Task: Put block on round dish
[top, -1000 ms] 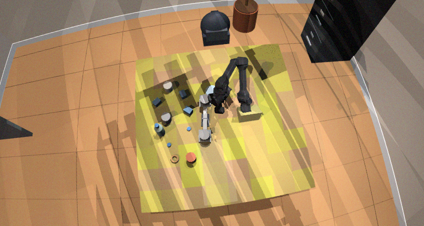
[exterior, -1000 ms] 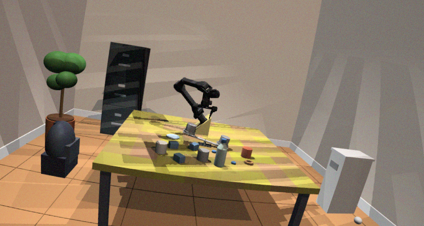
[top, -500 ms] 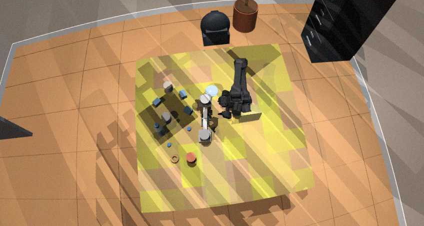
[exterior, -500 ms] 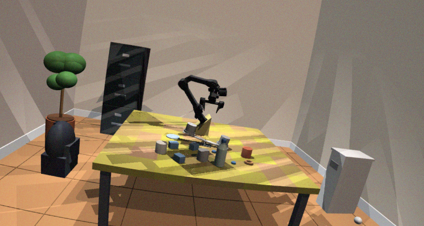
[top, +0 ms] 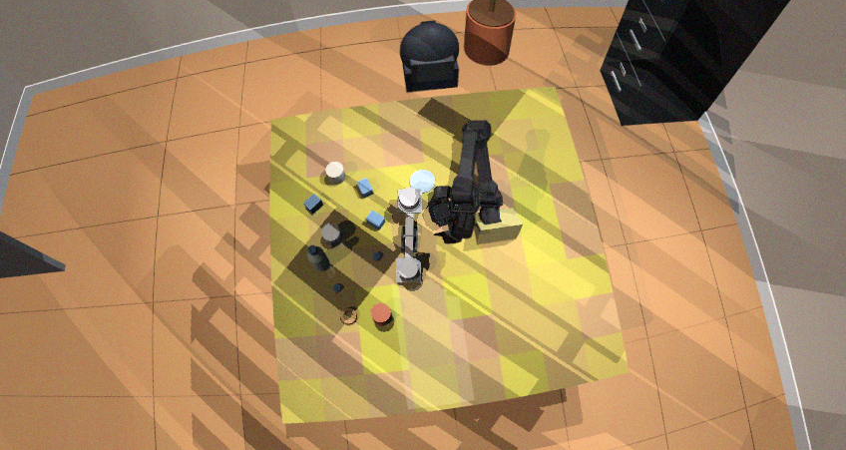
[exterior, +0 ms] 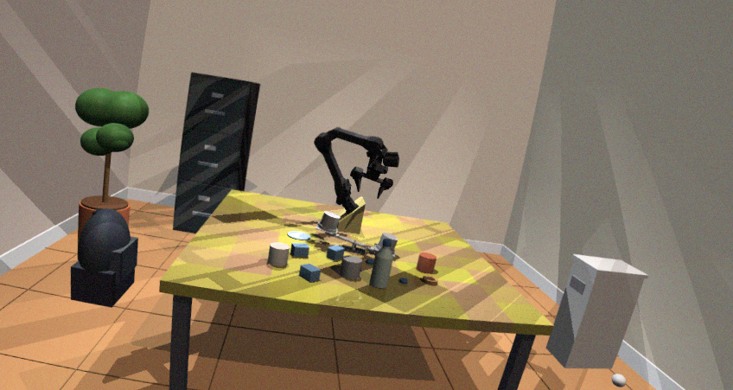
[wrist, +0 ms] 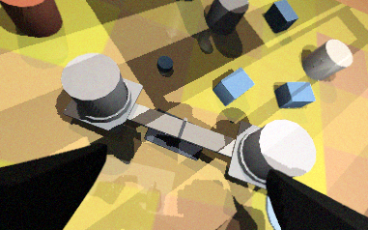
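Block unseen — both cups (wrist: 96, 89) cover their pads.

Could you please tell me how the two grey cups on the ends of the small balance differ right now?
The grey cup beside the pale blue round dish sits nearer the arm's base; the other grey cup sits at the balance's far end. In the wrist view, the near cup lies partly under a black finger, the far cup is unobstructed. Both stand upright, alike in shape.

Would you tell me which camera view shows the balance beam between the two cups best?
The wrist view: the balance beam fills the middle, both pans and cups plain. The top view shows it small and partly shadowed. The exterior view shows only a thin strip among other things.
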Available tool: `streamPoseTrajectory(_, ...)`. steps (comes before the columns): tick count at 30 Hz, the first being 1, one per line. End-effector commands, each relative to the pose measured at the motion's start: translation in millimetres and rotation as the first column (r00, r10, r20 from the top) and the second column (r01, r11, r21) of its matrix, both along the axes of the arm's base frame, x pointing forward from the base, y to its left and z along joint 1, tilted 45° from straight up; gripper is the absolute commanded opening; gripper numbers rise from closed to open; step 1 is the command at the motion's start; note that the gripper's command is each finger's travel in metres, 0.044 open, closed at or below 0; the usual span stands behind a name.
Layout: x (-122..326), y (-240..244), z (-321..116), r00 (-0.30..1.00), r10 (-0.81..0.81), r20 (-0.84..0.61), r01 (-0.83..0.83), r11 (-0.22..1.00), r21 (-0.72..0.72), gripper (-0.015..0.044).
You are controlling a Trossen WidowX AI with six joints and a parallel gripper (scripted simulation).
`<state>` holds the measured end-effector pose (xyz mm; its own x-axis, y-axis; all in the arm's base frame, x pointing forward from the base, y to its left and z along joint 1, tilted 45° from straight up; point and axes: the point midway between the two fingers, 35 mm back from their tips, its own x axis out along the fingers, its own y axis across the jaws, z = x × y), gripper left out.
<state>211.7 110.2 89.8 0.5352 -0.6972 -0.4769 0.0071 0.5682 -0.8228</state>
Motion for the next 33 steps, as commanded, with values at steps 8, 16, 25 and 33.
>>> streamPoseTrajectory(8, 27.1, 7.9, -23.7, 0.947, 0.017, -0.321, -0.056, 0.992, -0.113, 0.0440)
streamPoseTrajectory(16, 50.2, 8.9, -46.3, 0.832, 0.035, -0.554, -0.136, 0.980, -0.143, 0.0440)
streamPoseTrajectory(25, 76.8, 6.2, -74.7, 0.634, 0.075, -0.770, -0.245, 0.963, -0.108, 0.0440)
streamPoseTrajectory(33, 100.1, -0.7, -102.9, 0.415, 0.133, -0.900, -0.338, 0.941, -0.017, 0.0440)
